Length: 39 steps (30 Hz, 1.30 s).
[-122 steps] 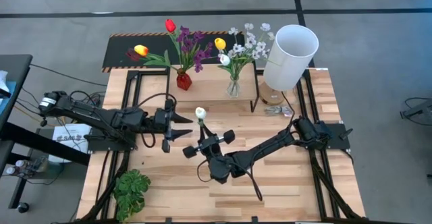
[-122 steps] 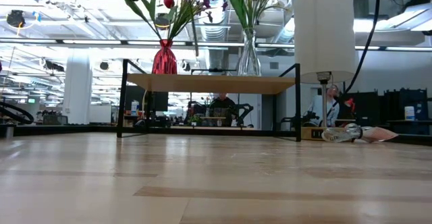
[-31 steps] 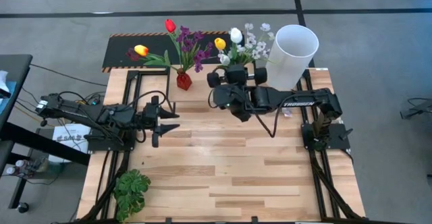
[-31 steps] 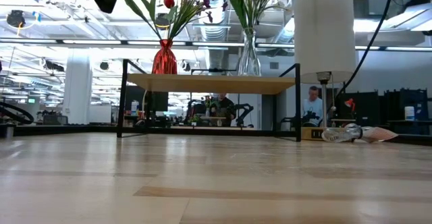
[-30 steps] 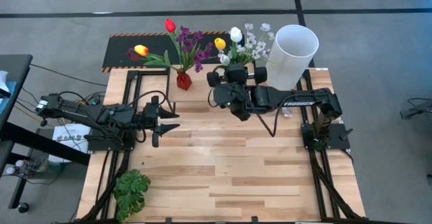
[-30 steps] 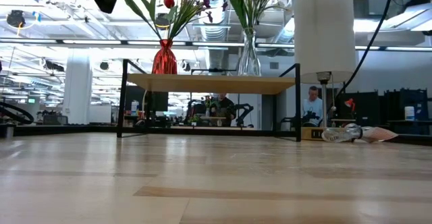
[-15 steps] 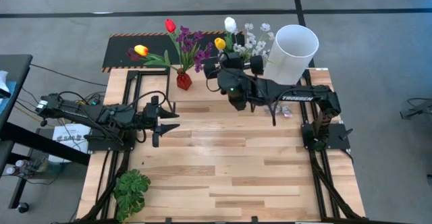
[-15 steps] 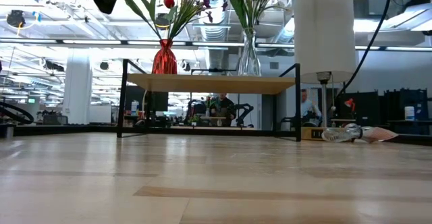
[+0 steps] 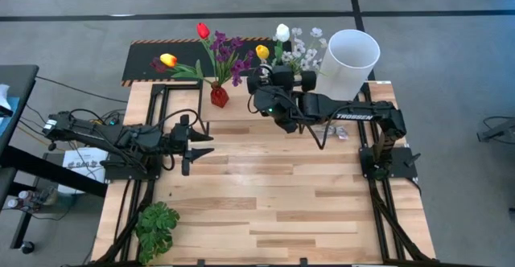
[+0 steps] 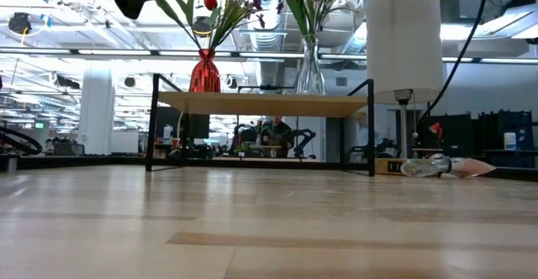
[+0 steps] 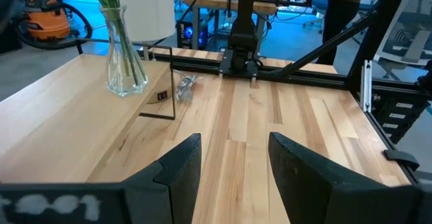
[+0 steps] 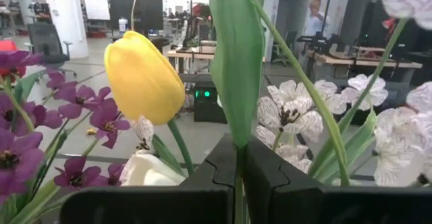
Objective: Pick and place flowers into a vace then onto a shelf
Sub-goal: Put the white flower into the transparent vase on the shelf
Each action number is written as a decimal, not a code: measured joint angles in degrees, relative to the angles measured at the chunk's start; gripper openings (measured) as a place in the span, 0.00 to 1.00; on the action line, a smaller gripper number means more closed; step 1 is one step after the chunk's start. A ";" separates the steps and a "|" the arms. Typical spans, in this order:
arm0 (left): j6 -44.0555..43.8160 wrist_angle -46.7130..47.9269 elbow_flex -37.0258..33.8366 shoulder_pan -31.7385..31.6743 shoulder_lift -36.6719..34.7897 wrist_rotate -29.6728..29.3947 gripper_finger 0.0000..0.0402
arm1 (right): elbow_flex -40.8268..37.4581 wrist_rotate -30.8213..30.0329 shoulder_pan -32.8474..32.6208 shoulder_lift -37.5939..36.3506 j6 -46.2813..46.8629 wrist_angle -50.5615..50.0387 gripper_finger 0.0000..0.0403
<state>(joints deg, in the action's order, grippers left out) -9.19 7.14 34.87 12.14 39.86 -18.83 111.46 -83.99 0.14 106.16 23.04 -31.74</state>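
The light wooden plank counter carries, along its far edge, a low shelf with a pale wooden top on thin black metal legs. On that shelf stand a small red glass vase toward the left and a clear glass vase toward the right, both upright and apart. At the far right corner a tall white cylinder stands on the counter, with a crumpled clear plastic wrapper lying just beside its base. At the near left corner sits a stemless green leafy plant.
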 joint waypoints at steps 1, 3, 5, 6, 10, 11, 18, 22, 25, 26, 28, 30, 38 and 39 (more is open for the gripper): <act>0.00 0.00 -0.02 0.00 0.02 0.00 0.40 | 0.00 0.00 0.00 0.00 0.71 -0.40 0.00; 0.00 -0.02 0.00 0.00 0.00 0.00 0.40 | 0.00 -0.07 0.00 0.01 1.63 -1.12 0.00; 0.00 -0.02 -0.02 0.00 0.01 0.00 0.40 | 0.00 -0.09 0.00 0.01 2.44 -1.28 0.00; 0.00 -0.02 -0.02 0.00 0.00 0.00 0.40 | 0.00 -0.09 0.00 0.01 2.48 -1.28 0.00; 0.00 -0.02 -0.02 0.00 0.00 0.00 0.40 | -1.25 -0.14 0.00 -0.01 3.47 -0.87 0.00; 0.00 -0.02 -0.02 0.00 0.00 0.00 0.40 | -2.06 -0.13 0.00 0.01 4.37 -0.89 0.00; 0.00 -0.04 -0.02 0.00 0.02 0.02 0.40 | -5.48 -3.35 -0.43 0.06 7.05 -0.78 0.00; 0.12 -0.04 -0.02 0.00 0.01 0.00 0.40 | -5.95 -3.50 -0.52 0.08 7.08 -0.53 0.00; 0.85 -0.07 -0.02 0.00 0.00 -0.07 0.40 | -5.92 -3.32 -0.48 0.06 7.07 -0.36 0.01; 0.87 -0.07 -0.02 0.00 0.00 -0.23 0.40 | -5.92 -3.26 -0.48 0.06 7.07 -0.36 0.01; 0.87 -0.07 -0.02 0.00 0.02 -0.48 0.40 | -5.92 -3.27 -0.48 0.06 7.08 0.01 0.04; 0.87 -0.07 -0.02 0.00 0.01 -0.50 0.40 | -5.92 -3.22 -0.48 0.06 7.04 0.66 0.07; 0.87 -0.07 -0.02 0.00 0.02 -0.52 0.40 | -5.92 -2.85 -0.94 0.06 7.01 0.95 0.19; 0.87 -0.08 -0.02 0.00 0.02 -0.54 0.40 | -5.92 -2.54 -1.17 0.06 7.00 0.91 0.21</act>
<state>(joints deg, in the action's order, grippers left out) -8.32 7.05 34.85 12.14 39.88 -19.37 105.54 -86.53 -1.02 106.21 30.04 -30.83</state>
